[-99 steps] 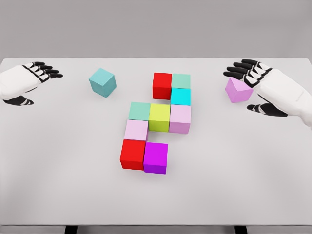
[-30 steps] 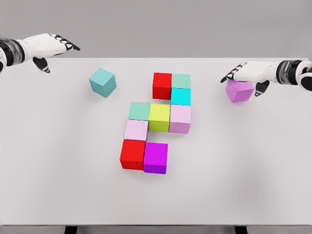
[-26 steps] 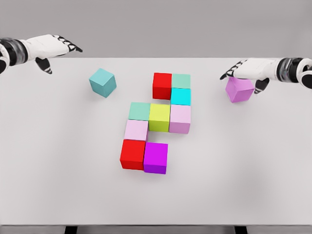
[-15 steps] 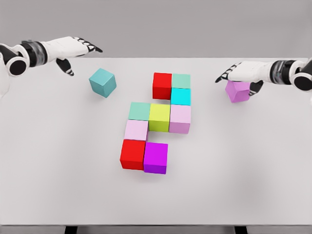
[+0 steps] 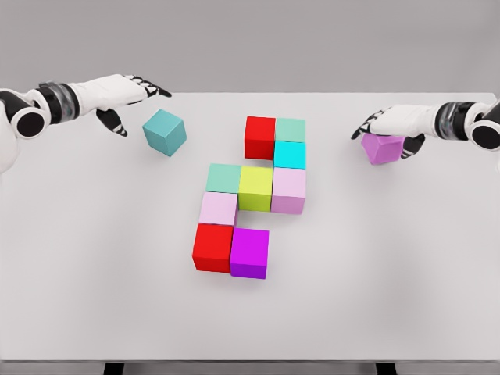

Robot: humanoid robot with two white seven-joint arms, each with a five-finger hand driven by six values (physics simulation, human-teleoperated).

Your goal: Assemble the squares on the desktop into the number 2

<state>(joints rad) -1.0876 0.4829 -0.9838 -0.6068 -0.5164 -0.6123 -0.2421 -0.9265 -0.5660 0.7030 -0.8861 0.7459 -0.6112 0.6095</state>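
I see my right hand [image 5: 388, 123] resting over the violet cube [image 5: 383, 148] at the table's [image 5: 94, 258] right, grasp unclear; left hand [image 5: 125, 92], fingers released, beside the teal cube [image 5: 164, 132]; the other cubes sit mid-table.

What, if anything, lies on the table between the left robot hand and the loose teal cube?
Nothing visible does. The left robot hand hovers just up and left of the teal cube, with only bare white table between them. The assembled block group sits well to the cube's right, out of that path.
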